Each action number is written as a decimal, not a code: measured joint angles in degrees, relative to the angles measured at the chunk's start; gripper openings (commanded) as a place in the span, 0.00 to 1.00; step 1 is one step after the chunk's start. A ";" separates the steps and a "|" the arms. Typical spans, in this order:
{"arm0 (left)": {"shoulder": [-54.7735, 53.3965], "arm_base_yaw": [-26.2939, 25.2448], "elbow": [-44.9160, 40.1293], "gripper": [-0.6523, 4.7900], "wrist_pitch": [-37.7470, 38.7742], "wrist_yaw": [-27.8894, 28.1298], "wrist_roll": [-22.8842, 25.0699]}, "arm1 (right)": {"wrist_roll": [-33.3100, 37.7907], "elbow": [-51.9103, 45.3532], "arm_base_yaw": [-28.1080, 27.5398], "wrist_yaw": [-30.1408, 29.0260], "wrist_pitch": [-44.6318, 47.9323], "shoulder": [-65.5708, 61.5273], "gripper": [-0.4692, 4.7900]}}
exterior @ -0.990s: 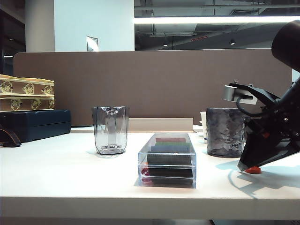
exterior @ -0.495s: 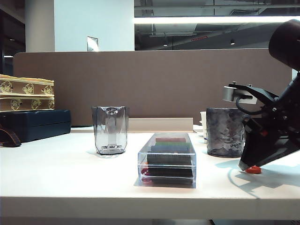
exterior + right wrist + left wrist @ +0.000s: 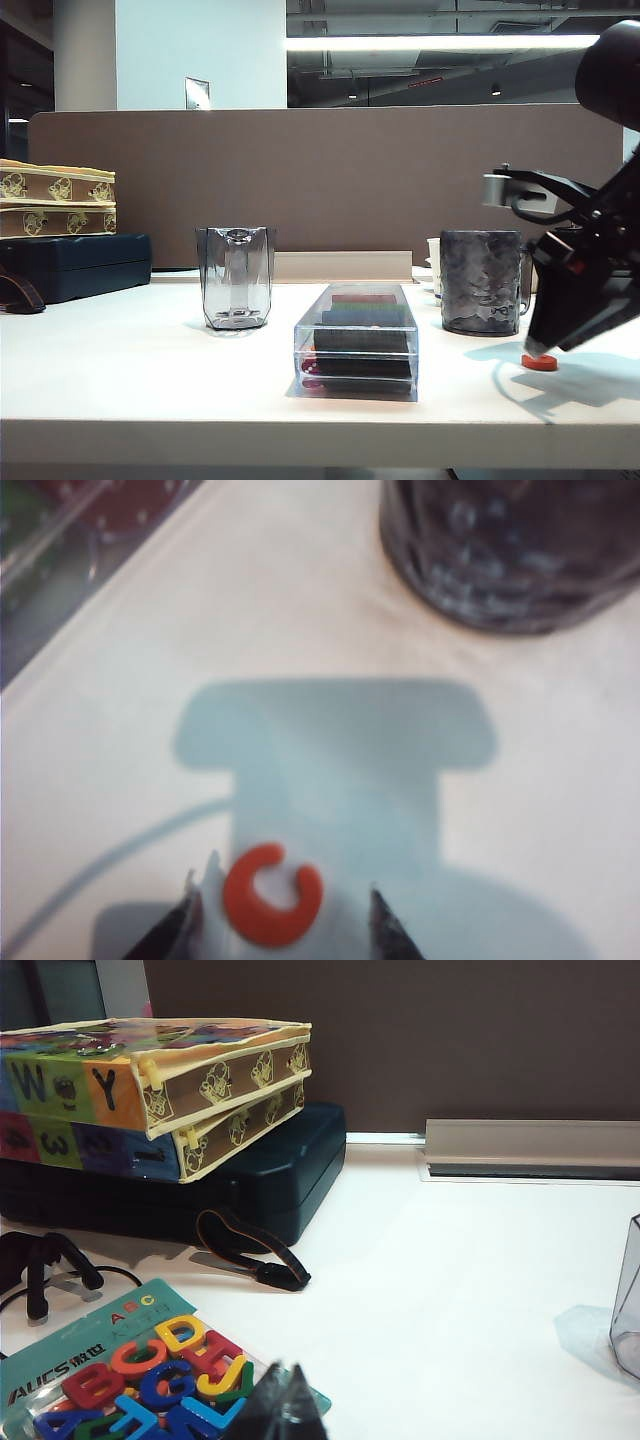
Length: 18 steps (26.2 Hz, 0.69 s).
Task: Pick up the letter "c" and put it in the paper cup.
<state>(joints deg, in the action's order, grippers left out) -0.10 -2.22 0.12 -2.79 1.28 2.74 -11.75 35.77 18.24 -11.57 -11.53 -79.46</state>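
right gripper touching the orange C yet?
Apart. In the right wrist view the letter C lies flat on the table between the open fingers of the right gripper, with table showing on both sides.

1. Ceiling strip light burns bright, nearly blown out, across the exterior view.
2. Worktop glows pale; right arm throws a bluish shadow.
3. Right wrist view is soft all over: mug blurred, "c" fuzzy-edged.
4. Left wrist view is sharper, evenly lit.
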 measured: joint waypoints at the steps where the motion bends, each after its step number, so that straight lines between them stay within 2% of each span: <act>1: 0.02 0.00 0.00 0.11 0.02 0.00 0.00 | -0.07 0.00 0.00 0.00 -0.74 0.04 0.49; 18: 0.00 0.00 0.00 0.11 0.02 0.00 0.00 | -0.37 0.00 0.00 1.11 -1.92 -0.35 0.49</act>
<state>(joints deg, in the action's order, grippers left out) -0.10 -2.22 0.12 -2.76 1.28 2.74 -12.12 35.77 18.24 -10.46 -13.45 -79.81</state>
